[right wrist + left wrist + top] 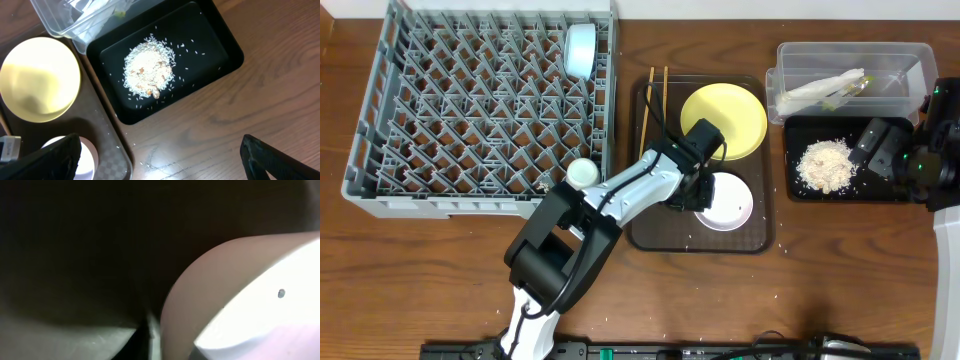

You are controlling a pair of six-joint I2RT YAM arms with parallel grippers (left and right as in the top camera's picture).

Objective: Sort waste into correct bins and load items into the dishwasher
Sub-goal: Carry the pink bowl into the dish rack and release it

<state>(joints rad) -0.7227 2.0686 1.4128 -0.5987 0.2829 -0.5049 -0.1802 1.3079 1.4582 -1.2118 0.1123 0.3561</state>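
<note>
Overhead, the left gripper [694,190] is down at the left rim of the white bowl [727,200], which sits on the brown tray [650,225]. The left wrist view is filled by dark blur and the bowl's pale wall, so I cannot tell whether the jaws have closed on the rim or only stand beside it. The right gripper [160,152] hangs over the black bin [220,35], its fingers spread wide and holding nothing.

The bowl looks rigid, smooth and probably slippery, likely light but breakable. A pinch across the rim, one finger inside and one outside, seems the best hold, with care against tipping.

Counts:
- One white bowl and one yellow plate [724,120], both on the brown tray.
- Two chopsticks [646,100] lying along the tray's left side.
- One light blue bowl [581,50], already standing in the grey rack [380,120].
- One small white cup [584,173] at the rack's near right corner.
- Two bins: the clear tub [910,60] holds one napkin [810,92] and what looks like one greenish wrapper [848,86]; the black bin holds one heap of rice [825,165].
</note>
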